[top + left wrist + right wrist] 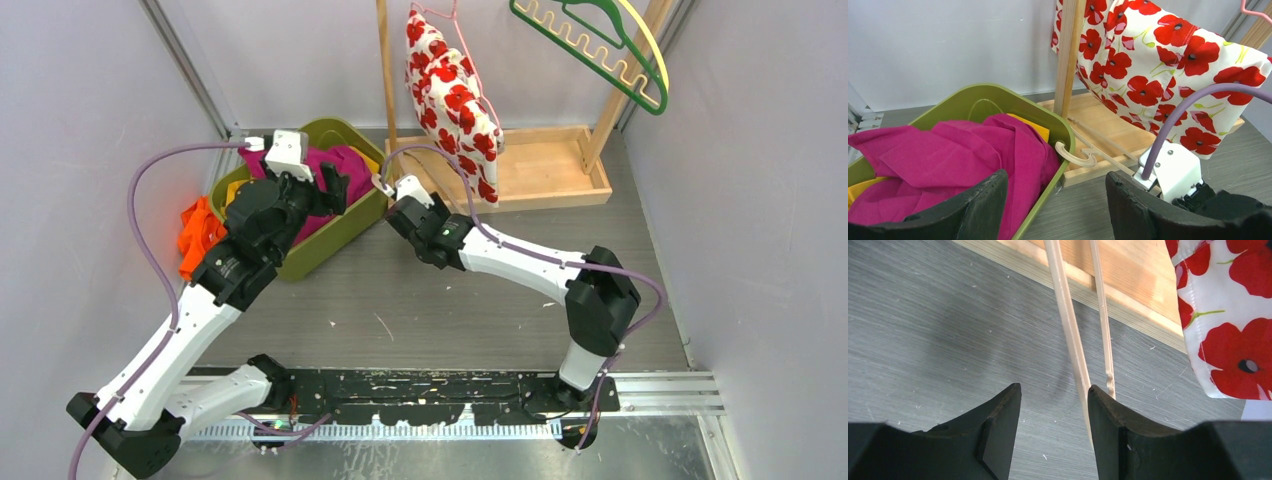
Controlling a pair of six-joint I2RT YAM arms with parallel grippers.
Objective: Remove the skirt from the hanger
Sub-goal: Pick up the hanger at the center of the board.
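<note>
The skirt (452, 95), white with red poppies, hangs on a pink hanger (1255, 13) hooked on the wooden rack (385, 70) at the far side of the table (450, 300). The skirt's lower edge hangs over the rack's base (545, 165). Neither gripper touches the skirt. The right gripper (1054, 390) sits low over the table just in front of the base, with its fingers apart and nothing clamped between them. The thin rods of a cream hanger (1068, 330) run past the inner edge of one finger; we cannot tell whether they touch it. In the left wrist view, this cream hanger lies with its hook at the corner of the green bin (340, 240) and its rods across the base edge. The left gripper (1055, 192) hangs above the bin, fingers spread wide and empty. The bin holds a magenta cloth (963, 155) over a yellow one. An orange cloth (197, 235) lies outside the bin on its left. A green hanger (600, 50) hangs at the rack's right end.
</note>
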